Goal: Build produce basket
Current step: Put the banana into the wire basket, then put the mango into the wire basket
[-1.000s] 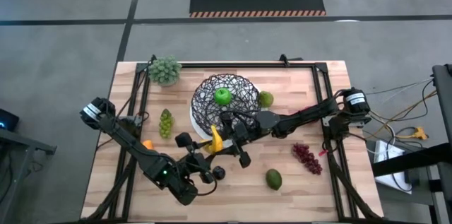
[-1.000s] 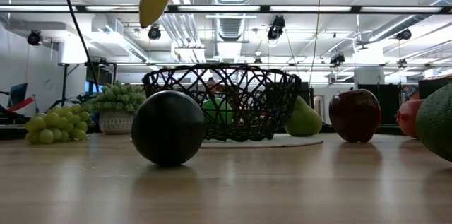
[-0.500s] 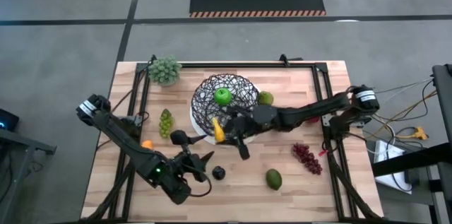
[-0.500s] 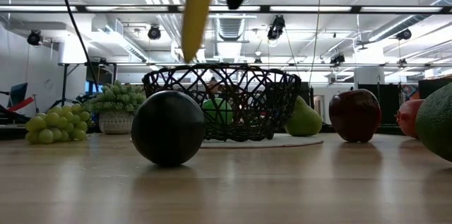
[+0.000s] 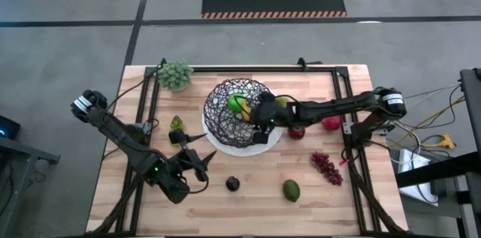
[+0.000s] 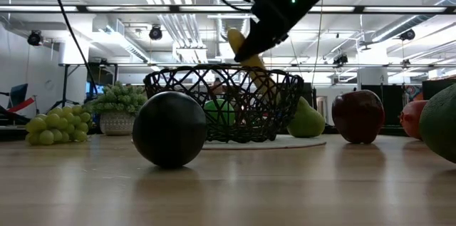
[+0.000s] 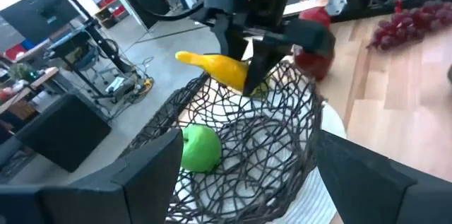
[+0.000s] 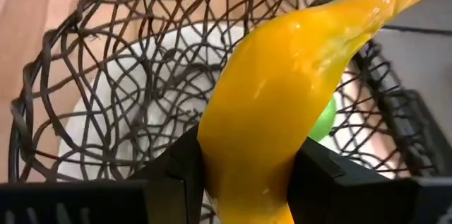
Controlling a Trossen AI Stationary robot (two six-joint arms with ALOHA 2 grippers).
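Note:
The black wire basket (image 5: pixel 229 122) stands on a white plate (image 5: pixel 272 137) with a green apple (image 5: pixel 237 103) inside it. My right gripper (image 5: pixel 254 112) reaches in from the right, shut on a yellow banana (image 7: pixel 215 67) over the basket. My left gripper (image 5: pixel 197 148) hovers open near the basket's near left side, empty. On the wood lie a dark plum (image 5: pixel 233 184), an avocado (image 5: pixel 291 190), dark red grapes (image 5: pixel 327 167) and a red apple (image 5: pixel 297 131). My right gripper pinches the banana between its two fingers (image 8: pixel 180 171), across its thick body toward one end (image 8: pixel 247 160). The fingers slant down from the table's right side. The banana is lifted clear, tilted; its lower end (image 6: pixel 265 83) dips inside the basket's rim and its tip (image 7: pixel 182 57) sticks out beyond the fingers.
A green pear (image 5: pixel 282 103) and a second red fruit (image 5: pixel 331 123) lie right of the basket. Green grapes (image 5: pixel 176 124) and a potted leafy cluster (image 5: pixel 175 74) are on the left. A black frame (image 5: pixel 342 80) edges the table.
My right gripper has carried the banana from the basket's near side toward the far edge until it is over the basket, tipping its fingers downward; the banana now slants into the rim. My left gripper has drawn back toward the table's left edge.

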